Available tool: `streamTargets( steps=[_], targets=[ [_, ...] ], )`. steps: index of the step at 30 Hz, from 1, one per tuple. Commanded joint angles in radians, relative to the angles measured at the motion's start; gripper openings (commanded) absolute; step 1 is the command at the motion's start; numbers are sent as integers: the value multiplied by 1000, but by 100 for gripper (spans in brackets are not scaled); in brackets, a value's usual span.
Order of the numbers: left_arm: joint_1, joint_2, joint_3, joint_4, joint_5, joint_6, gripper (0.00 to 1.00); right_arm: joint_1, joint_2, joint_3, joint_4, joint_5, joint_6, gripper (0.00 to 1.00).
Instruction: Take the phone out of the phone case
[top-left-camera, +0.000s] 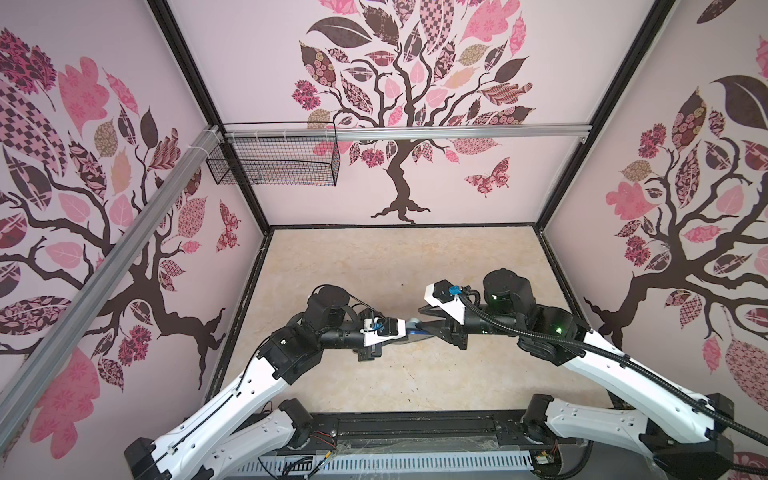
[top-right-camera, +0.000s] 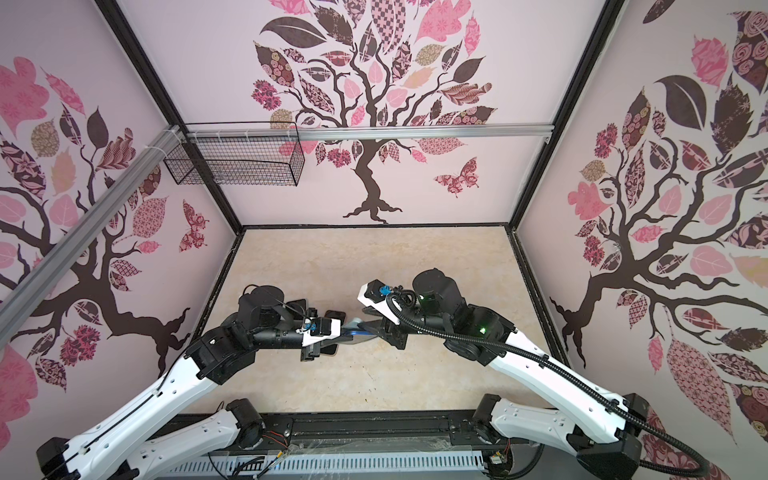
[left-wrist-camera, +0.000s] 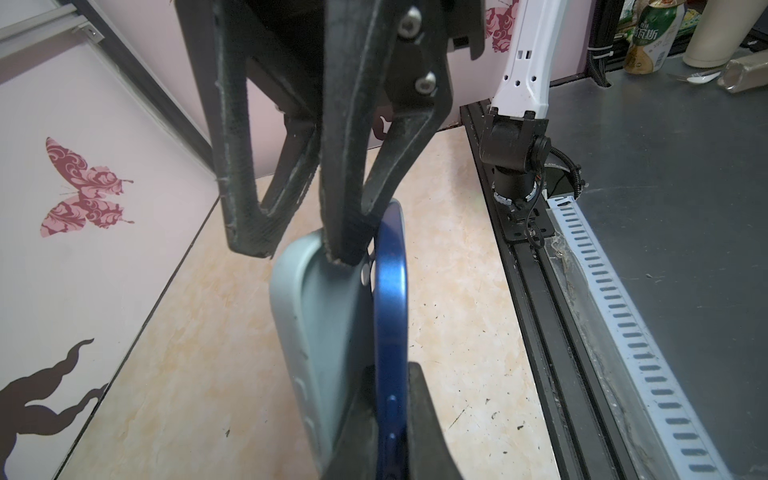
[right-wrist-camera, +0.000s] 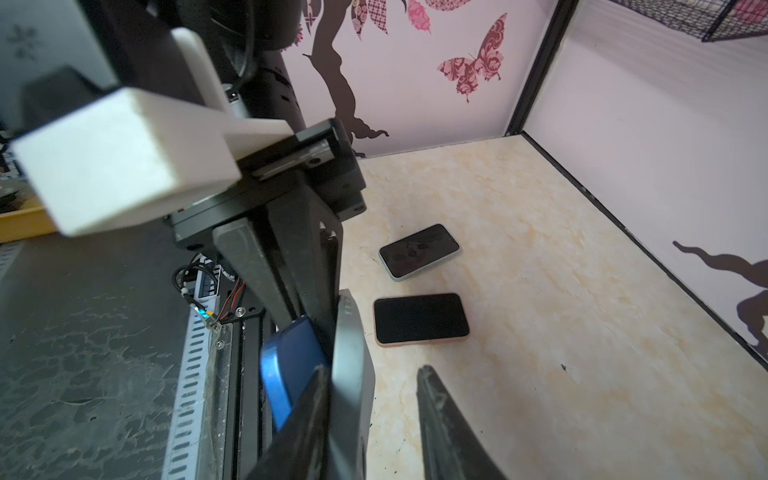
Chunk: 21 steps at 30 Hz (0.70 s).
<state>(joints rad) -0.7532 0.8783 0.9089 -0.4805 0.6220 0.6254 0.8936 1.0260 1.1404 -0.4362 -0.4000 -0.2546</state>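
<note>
Both arms are seen meeting over the middle of the desk (top-left-camera: 374, 266), with the blue phone (left-wrist-camera: 390, 291) and its grey-green case (left-wrist-camera: 320, 332) held on edge between them, raised off the surface. The left tool (left-wrist-camera: 386, 419) is clenched on one end of the blue phone. At the opposite end the grey-green case is peeled away from the phone, leaving a gap. The right tool (right-wrist-camera: 372, 372) is released, its jaws apart and straddling the case wall. One finger (right-wrist-camera: 309, 411) is wedged into the gap between phone and case, while the other stands clear of the case's outer face. A phone in a pale green case (right-wrist-camera: 419, 251) and a phone in a pink case (right-wrist-camera: 422, 318) are noted lying flat on the desk, screens up, near each other.
</note>
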Motion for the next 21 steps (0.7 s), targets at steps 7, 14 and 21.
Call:
streamTargets(
  steps=[7, 14, 21],
  targets=[
    [-3, -46, 18, 106, 25, -18, 0, -4, -4, 26, -72, -84, 16, 19],
    [-3, -62, -18, 148, -21, -38, 0, -4, -23, -6, -28, 23, 80, 4],
    [-3, -64, -56, 171, -34, -69, 0, -5, -15, -46, 13, 75, 141, 0]
  ],
)
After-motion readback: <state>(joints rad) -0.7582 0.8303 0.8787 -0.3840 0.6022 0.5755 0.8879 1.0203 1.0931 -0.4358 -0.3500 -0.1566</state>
